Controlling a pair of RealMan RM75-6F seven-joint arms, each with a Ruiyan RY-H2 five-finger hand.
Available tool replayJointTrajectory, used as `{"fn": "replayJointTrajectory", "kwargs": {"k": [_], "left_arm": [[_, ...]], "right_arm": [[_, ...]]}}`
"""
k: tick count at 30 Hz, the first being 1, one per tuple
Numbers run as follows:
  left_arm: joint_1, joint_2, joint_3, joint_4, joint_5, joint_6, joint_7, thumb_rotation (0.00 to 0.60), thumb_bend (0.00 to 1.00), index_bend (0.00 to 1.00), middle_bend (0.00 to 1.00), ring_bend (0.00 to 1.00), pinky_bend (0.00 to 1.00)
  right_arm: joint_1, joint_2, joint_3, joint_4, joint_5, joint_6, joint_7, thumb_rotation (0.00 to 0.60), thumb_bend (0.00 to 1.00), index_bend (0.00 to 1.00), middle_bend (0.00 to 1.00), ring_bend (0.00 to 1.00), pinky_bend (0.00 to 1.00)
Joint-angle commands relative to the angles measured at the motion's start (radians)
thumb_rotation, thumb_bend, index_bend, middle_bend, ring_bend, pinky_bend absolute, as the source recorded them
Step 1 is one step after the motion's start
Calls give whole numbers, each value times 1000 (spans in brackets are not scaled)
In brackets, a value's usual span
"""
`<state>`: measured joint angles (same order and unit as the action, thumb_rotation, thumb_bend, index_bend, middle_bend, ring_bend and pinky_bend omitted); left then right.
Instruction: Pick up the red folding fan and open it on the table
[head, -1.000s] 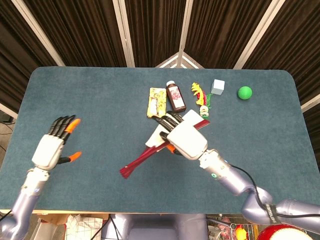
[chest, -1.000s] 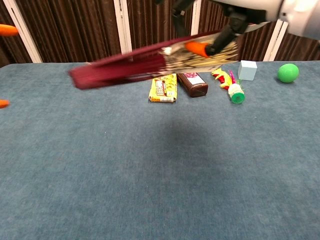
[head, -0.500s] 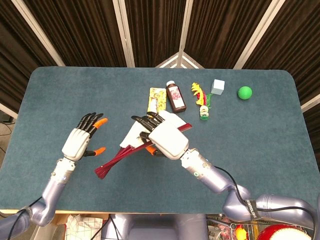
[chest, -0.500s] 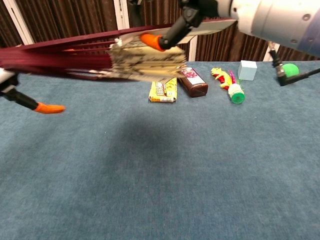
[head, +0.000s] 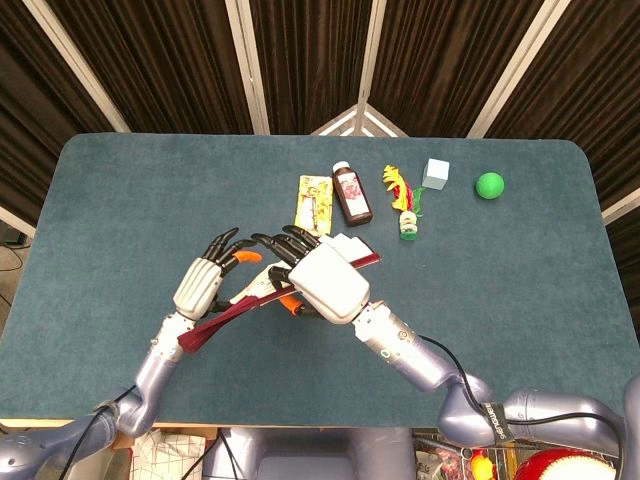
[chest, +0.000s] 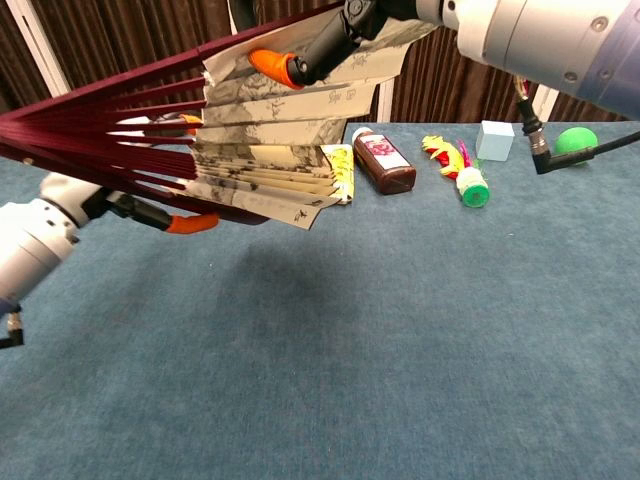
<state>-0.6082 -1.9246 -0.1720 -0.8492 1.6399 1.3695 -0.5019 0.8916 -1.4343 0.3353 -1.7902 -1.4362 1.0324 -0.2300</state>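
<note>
The blue table (head: 120, 200) is lying wide, with lots of bare room on its left side and along the near edge. The red folding fan (chest: 200, 140) is hanging in the air above the table's middle, partly spread, its paper folds showing. The right hand (head: 325, 280) is gripping the fan's top rib. The left hand (head: 205, 285) is pinching the lower ribs. Near the far edge, well apart from the fan, are sitting a brown bottle (head: 351, 194), a yellow packet (head: 314, 203), a feathered toy (head: 404, 201), a pale cube (head: 436, 172) and a green ball (head: 489, 185).
</note>
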Motion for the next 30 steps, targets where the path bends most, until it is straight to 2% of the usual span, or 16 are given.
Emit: {"fn": "replayJointTrajectory", "kwargs": {"k": [1,9,19,26,30], "left_arm": [[-15,-50,7,54,-1,25,-32,600,400,430,248,0,111],[-29,-99,7,124,-8,60,-27,600,471,587,337,0,151],[-10,-94,33,157,-11,103,-36,600,473,589,345,0,153],[-5,-76,35,173,-19,127,-36,600,513,696,403,20,154],[1,-61,32,209,-25,150,-34,600,519,712,408,20,153]], "right_arm": [[0,7,-1,-6,3,4,-2,600,468,724,145,211,170],[-8,32,-1,-37,3,25,7,600,468,727,146,211,170],[-21,65,1,-44,30,44,2,600,468,733,146,211,171],[-33,79,-7,-15,43,53,16,600,468,733,146,211,171],[-48,99,-12,12,55,61,28,600,467,733,146,211,171]]}}
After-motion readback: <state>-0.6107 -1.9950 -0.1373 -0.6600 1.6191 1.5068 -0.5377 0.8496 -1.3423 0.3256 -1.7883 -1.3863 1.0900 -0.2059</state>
